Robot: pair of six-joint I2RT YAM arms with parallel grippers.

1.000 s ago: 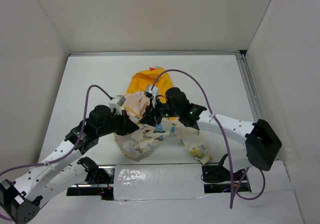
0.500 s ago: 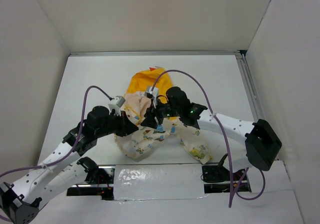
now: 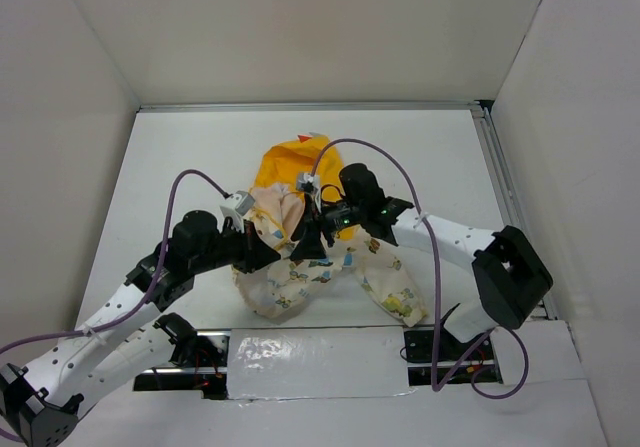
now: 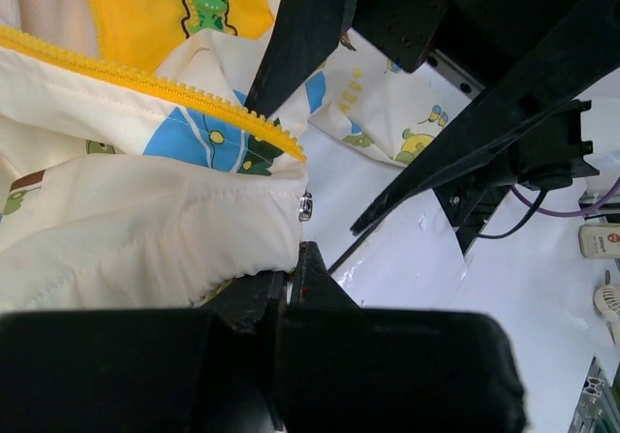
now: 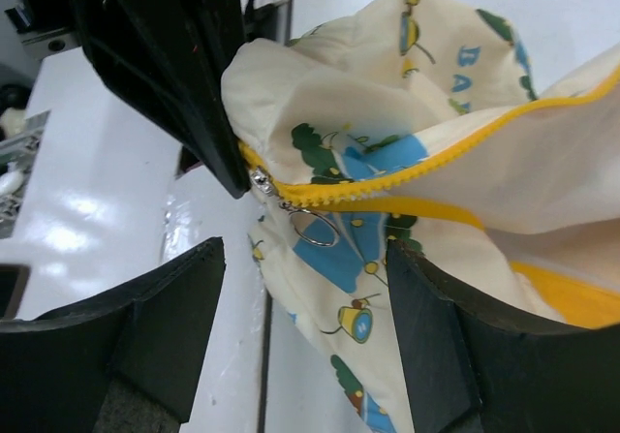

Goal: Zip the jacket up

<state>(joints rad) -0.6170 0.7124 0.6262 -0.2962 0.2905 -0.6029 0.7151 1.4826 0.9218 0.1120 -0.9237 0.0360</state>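
The jacket [image 3: 300, 277] lies crumpled mid-table, cream with a cartoon print, its yellow hood [image 3: 290, 159] at the far side. My left gripper [image 3: 268, 254] is shut on the jacket's bottom edge; in the left wrist view the cream fabric [image 4: 145, 230] is pinched between the closed jaws [image 4: 291, 266], beside the yellow zipper teeth [image 4: 145, 79]. My right gripper [image 3: 306, 243] is open just right of it. In the right wrist view its fingers [image 5: 165, 302] straddle the jacket front [image 5: 339, 278], with the silver zipper slider [image 5: 260, 181] and its ring pull [image 5: 315, 228] just ahead, untouched.
White walls enclose the table on three sides, with a metal rail [image 3: 497, 172] along the right. A glossy white strip [image 3: 300, 362] and both arm bases lie at the near edge. Purple cables [image 3: 380, 152] arc over the jacket.
My right arm has opened its gripper wider, close to the left gripper at the zipper's lower end. The left gripper keeps its hold and has barely moved.
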